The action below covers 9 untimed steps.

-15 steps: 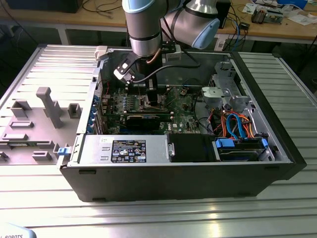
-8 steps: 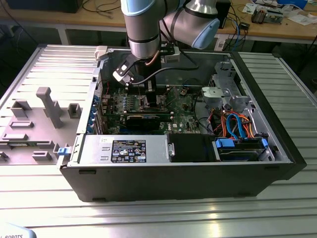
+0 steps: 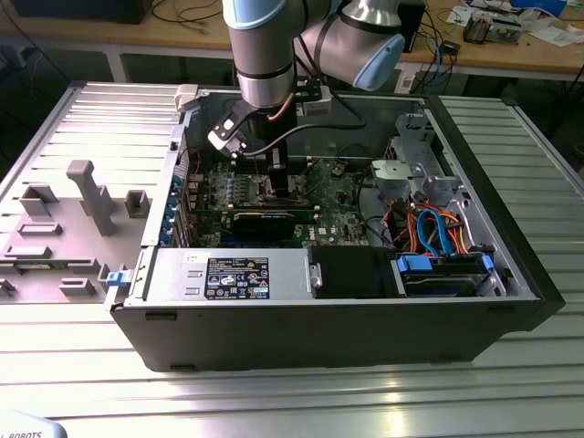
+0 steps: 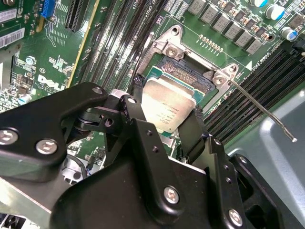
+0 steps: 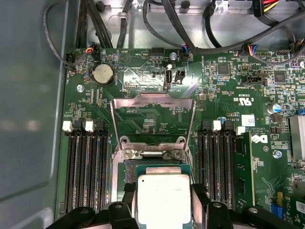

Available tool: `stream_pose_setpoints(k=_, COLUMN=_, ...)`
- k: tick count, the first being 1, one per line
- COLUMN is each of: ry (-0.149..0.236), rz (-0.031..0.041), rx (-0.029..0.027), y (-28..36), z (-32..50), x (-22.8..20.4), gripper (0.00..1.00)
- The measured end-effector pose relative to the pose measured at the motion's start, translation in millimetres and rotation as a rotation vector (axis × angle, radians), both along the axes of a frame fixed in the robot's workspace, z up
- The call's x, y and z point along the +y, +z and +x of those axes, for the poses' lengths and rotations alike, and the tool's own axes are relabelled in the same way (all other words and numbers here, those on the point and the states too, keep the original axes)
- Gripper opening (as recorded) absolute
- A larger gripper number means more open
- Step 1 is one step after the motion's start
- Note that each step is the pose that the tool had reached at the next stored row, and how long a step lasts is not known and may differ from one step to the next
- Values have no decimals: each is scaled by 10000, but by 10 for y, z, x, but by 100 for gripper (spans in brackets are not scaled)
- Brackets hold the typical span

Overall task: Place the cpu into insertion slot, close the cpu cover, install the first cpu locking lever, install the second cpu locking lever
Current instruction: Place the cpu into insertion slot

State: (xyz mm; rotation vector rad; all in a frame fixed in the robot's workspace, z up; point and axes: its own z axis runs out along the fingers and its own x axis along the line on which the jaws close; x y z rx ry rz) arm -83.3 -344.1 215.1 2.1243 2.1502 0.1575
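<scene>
Silver-grey cpu point(image 5: 163, 198): clamped on two opposite edges, directly over insertion slot point(image 4: 187, 78); whether seated cannot be told.
Gripper point(image 4: 164, 117): jaws closed to cpu width, gripping it.
Cpu cover point(image 5: 152, 99): hinged upright, open.
Locking lever point(image 4: 257, 106): released, raised off green motherboard point(image 5: 228, 95).
</scene>
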Motion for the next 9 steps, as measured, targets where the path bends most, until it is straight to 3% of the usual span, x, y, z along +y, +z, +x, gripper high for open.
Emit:
stream_pose_setpoints(k=6, ry=0, rz=2, rx=-3, y=-13, z=0, x=1, gripper=54)
stream_pose_setpoints(k=9, ry=-34, rz=-3, rx=46, y=-45, z=-1, x=6, gripper=54)
